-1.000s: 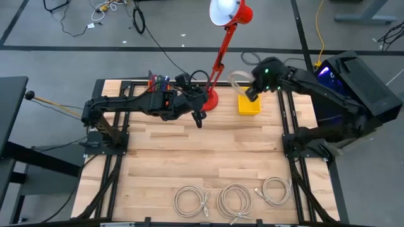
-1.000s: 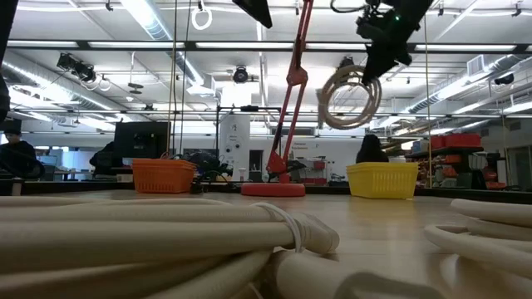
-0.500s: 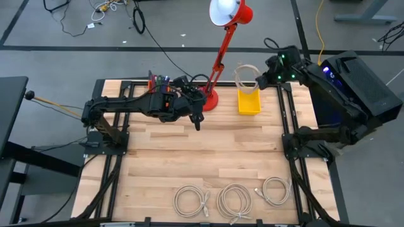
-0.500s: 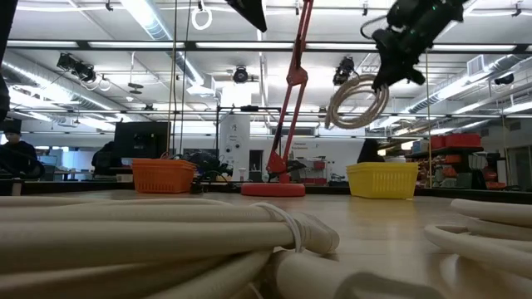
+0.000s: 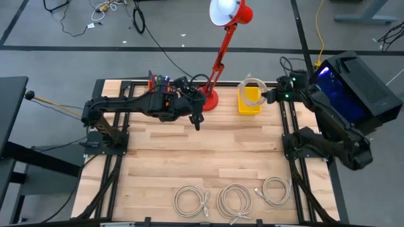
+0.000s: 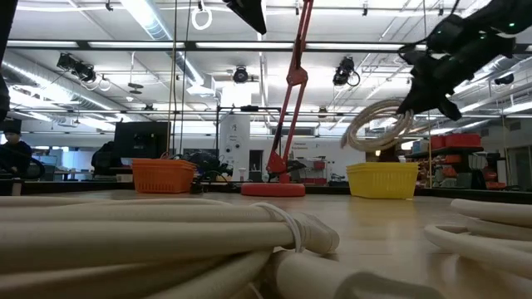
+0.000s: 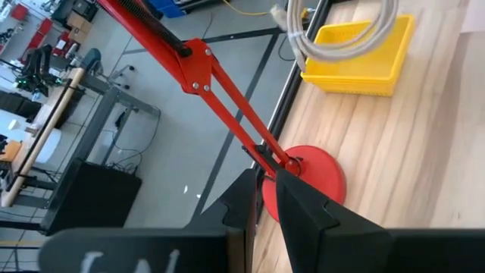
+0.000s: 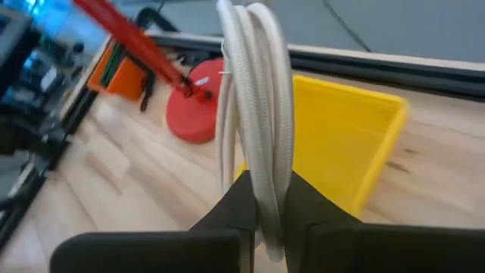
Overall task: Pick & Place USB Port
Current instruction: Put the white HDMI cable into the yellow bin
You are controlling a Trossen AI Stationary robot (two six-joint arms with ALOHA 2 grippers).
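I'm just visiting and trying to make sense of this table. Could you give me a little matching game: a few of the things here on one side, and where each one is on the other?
Things:
1. coiled cable
2. yellow bin
3. red lamp base
4. three cable coils

Places:
A. lying on the table's near edge
B. hanging from the right gripper above the bin
C. on the table's far side, beside the lamp
D. just beyond the left gripper

Pairs: 1-B, 2-C, 3-D, 4-A
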